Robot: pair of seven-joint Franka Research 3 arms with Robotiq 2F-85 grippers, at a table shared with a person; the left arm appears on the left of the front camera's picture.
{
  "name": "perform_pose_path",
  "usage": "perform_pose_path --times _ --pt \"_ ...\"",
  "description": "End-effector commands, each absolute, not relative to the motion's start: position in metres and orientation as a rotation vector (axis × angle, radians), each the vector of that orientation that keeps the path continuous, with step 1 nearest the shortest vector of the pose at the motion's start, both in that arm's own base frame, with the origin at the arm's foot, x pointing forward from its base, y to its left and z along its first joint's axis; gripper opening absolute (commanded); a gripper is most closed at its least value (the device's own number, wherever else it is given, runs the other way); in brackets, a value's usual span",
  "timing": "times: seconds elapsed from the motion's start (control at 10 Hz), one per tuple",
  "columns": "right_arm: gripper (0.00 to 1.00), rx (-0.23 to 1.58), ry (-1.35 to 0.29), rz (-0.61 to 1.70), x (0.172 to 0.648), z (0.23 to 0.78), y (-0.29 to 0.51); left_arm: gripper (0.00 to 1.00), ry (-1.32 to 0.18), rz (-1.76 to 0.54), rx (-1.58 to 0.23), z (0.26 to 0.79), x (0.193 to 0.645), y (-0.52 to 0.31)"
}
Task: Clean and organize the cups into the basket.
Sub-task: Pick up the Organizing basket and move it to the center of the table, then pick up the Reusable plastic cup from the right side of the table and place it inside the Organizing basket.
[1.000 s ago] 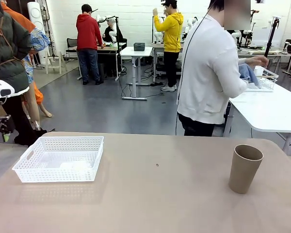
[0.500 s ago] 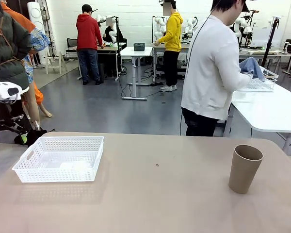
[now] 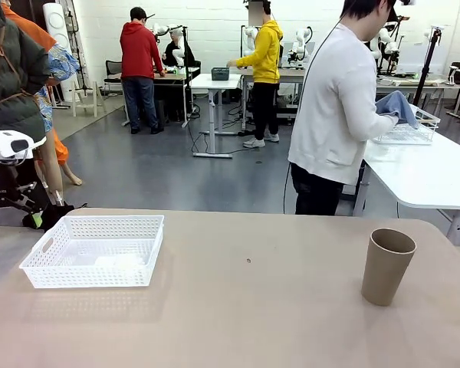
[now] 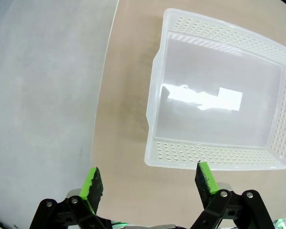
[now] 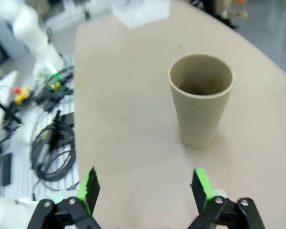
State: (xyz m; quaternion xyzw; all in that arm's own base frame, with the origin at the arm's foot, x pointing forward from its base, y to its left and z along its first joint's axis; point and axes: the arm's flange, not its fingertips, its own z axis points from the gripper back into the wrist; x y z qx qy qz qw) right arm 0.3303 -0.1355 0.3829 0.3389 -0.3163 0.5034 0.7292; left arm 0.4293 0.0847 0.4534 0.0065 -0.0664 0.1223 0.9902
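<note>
One tan-brown cup (image 3: 386, 265) stands upright on the right side of the beige table, and the right wrist view has this cup (image 5: 200, 107) just ahead. My right gripper (image 5: 145, 185) hangs open short of it, nothing between its fingers. The white mesh basket (image 3: 42, 261) sits at the table's left. From above, the basket (image 4: 155, 98) looks empty and stops short of the table's edge. My left gripper (image 4: 148, 179) is open above the table beside the basket's near wall. Part of the left arm (image 3: 8, 146) shows at the picture's left edge.
A person in a white top (image 3: 337, 115) stands beyond the far edge, turned toward a white side table (image 3: 429, 172), holding a blue cloth (image 3: 399, 106) over a wire basket (image 3: 410, 132). Cables (image 5: 52, 148) lie on the white ribbed bench beside the table.
The person has shifted slightly right and holds the blue cloth higher. My left arm dipped a little at the picture's left edge. Cup and basket have not moved.
</note>
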Motion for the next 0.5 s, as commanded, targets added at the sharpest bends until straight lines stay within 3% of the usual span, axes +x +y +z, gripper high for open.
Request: perform_pose_path --times 0.0,0.4 --pt "1.00 0.731 -0.807 1.370 0.329 0.358 -0.127 1.00 -0.139 0.268 0.080 0.442 0.430 0.086" --pt "1.00 0.580 -0.979 1.528 0.343 0.313 -0.121 1.00 -0.090 0.309 0.025 0.425 0.447 0.084"
